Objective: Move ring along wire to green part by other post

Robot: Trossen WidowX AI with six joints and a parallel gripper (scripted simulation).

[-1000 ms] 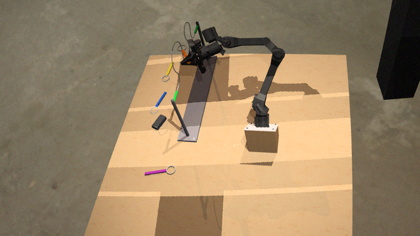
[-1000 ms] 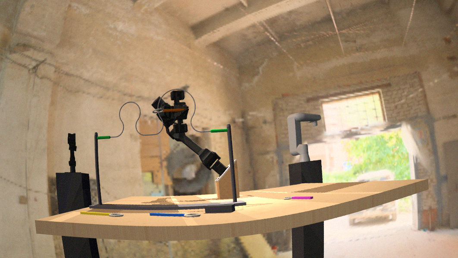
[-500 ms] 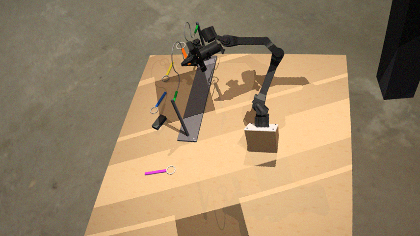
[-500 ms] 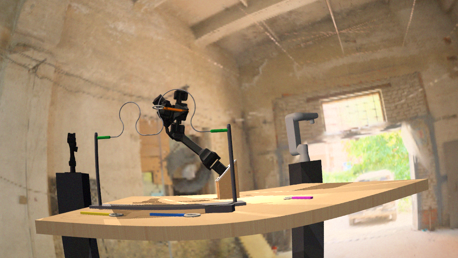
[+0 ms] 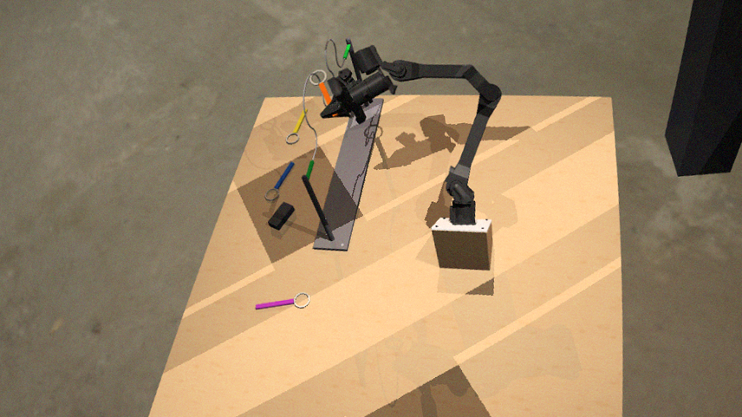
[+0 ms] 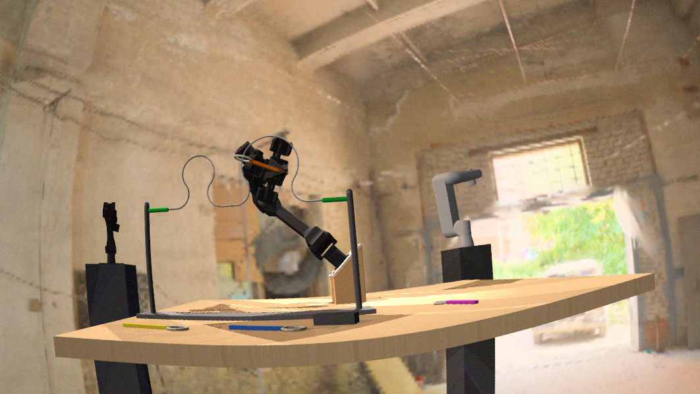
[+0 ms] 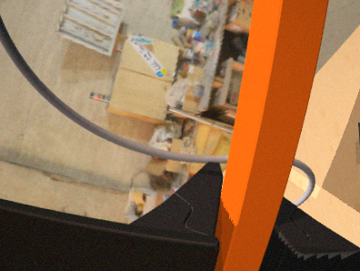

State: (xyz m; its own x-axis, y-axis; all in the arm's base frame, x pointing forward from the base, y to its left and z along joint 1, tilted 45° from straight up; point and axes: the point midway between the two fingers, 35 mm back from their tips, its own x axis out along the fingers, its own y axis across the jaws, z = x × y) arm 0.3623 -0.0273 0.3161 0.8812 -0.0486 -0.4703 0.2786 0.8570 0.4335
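A: Where is the ring (image 5: pixel 317 70) (image 6: pixel 236 157)?
B: Up in the air, around the thin grey wire (image 5: pixel 315 137) (image 6: pixel 197 155) (image 7: pixel 114 138). It sits on the tall hump, on the flank facing the dip, between the two green parts. Contact with the wire: cannot tell.

A: And the tool (image 5: pixel 332 110) (image 6: pixel 279 171) (image 7: pixel 221 175)?
B: Closed on the orange handle (image 5: pixel 325 91) (image 6: pixel 264 165) (image 7: pixel 268 114). From the wrist, the handle rises between the dark fingers, with wire visible to either side.

A: Handle's tilt?
B: Exterior view: slanted, ring end higher than the gripped end.

A: The ends of the wire?
B: One green part (image 5: pixel 310 170) (image 6: pixel 334 199) by the post (image 5: pixel 317 207) (image 6: pixel 353 244) near a black block (image 5: pixel 281 216) (image 6: pixel 335 318). The other green part (image 5: pixel 346 52) (image 6: pixel 158 209) by the far post (image 5: pixel 351 56) (image 6: pixel 149 259). Ring well apart from both greens. Both posts upright on a grey strip (image 5: pixel 354 156) (image 6: pixel 205 316).

A: Anything else on the worktop (image 5: pixel 541 325) (image 6: pixel 293 353) (image 7: pixel 336 73)?
B: Three ringed sticks lying flat: yellow stick (image 5: pixel 300 120) (image 6: pixel 146 325), blue stick (image 5: pixel 283 175) (image 6: pixel 257 327), purple stick (image 5: pixel 274 303) (image 6: pixel 461 302). Purple lies apart from the other two.
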